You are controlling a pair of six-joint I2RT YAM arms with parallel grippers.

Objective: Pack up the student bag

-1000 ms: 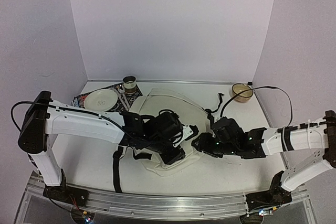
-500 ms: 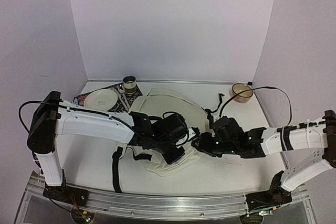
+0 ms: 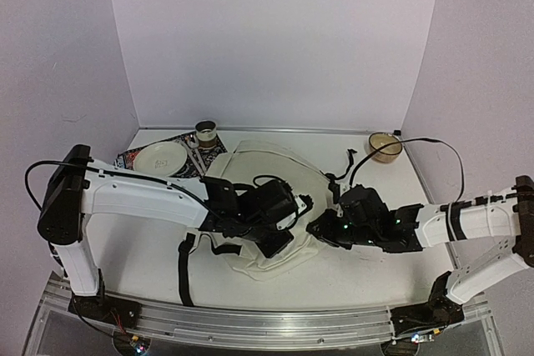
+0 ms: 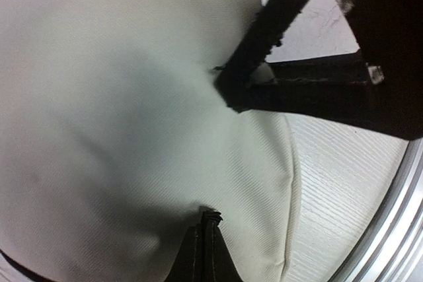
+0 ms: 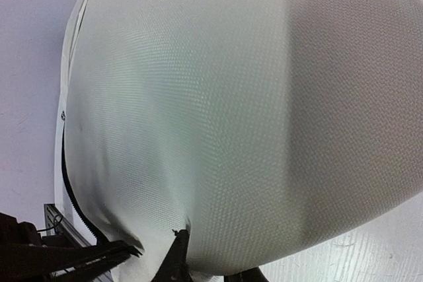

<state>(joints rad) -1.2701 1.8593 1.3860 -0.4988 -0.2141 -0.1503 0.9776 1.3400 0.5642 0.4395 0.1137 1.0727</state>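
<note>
1. Student bag (image 3: 271, 164) (image 4: 119, 130) (image 5: 231, 97) – a cream fabric backpack – lies flat in the middle of the table (image 3: 133, 248), with its near end under both arms.
2. Left hand (image 3: 279, 243) (image 4: 208, 219) is at the bag's near edge, its fingers pressed together on a pinch of the cream fabric, which puckers at their tips.
3. Right hand (image 3: 315, 227) (image 5: 208, 255) is at the bag's right near edge. Its fingers stand close together with the fabric's rim between them, but I cannot tell whether they actually grip it.
4. The two hands are near each other over the same end of the bag, so each wrist view has the other arm's black frame at its edge.
5. A black zipper (image 5: 73, 196) runs along the bag's side.
6. One black strap (image 3: 185, 268) trails off the bag's left near corner across the table, and another (image 3: 342, 168) curls at its far right side.
7. Behind the bag on the left, a pale plate (image 3: 161, 158) rests on a dark patterned mat (image 3: 213, 149), with a small cup (image 3: 205, 132) just beyond.
8. A tan bowl (image 3: 385, 146) sits in the far right corner – well apart from the bag.
</note>
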